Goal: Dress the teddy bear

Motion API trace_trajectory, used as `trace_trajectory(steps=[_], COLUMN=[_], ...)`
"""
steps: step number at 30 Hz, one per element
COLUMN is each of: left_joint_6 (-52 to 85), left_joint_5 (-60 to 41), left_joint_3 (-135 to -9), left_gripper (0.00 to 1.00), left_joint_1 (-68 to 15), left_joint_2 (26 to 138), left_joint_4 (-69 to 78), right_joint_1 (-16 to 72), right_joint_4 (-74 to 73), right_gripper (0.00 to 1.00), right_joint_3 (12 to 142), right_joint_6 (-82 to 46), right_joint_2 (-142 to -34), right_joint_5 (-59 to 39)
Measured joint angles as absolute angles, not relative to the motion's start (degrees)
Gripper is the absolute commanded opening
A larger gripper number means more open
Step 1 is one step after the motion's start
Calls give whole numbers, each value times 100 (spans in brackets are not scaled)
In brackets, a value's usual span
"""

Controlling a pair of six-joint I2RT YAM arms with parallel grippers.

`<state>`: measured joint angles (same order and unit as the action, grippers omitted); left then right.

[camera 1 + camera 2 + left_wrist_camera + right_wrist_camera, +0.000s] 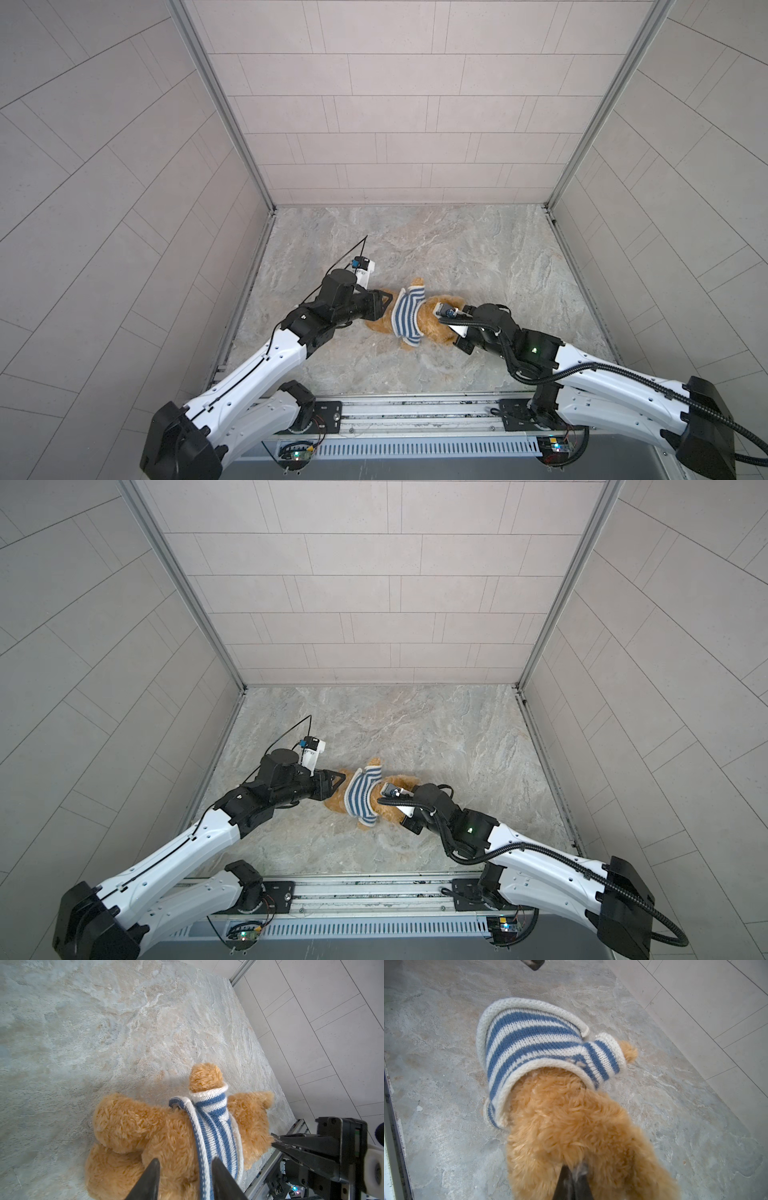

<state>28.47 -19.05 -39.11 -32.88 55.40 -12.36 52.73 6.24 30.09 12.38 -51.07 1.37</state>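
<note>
In both top views the teddy bear (434,322) lies on the marbled worktop (457,257) a little below the centre of the frame. It is stretched left to right, with a blue-and-white striped shirt (408,316) round its middle. The left pincer (388,305) comes in from the left to the bear's leg end (334,805), just beside the shirt. The right arm comes in from the right, and its wrist camera (446,311) covers the head end, so that pincer is hidden there. In the left wrist view the left pincer (185,1159) stands partly open, its dark fingers (152,1180) apart over the fur. The shirt's white hem runs between them, and a paw pokes out of a sleeve (209,1101). The right pincer (275,1140) touches the bear's head, tips together. In the right wrist view the right pincer (574,1169) is closed on a tuft of the bear's fur (571,1126), and the shirt (529,1043) covers the body beyond.
</note>
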Motion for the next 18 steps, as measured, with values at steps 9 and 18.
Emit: trace_trajectory(steps=[9, 18], left_joint_6=[2845, 2628], left_joint_5=[-2104, -2335], left_joint_3=[-3979, -4263], left_gripper=[54, 67], left_joint_1=[-3087, -3087], left_joint_2=[5623, 5697], left_joint_4=[-1236, -1223], right_joint_1=[5319, 5400], right_joint_4=[71, -340], right_gripper=[0, 0], right_joint_3=[2958, 2860], right_joint_6=[2043, 3072], right_joint_2=[-5068, -5210], right_joint_5=[60, -104])
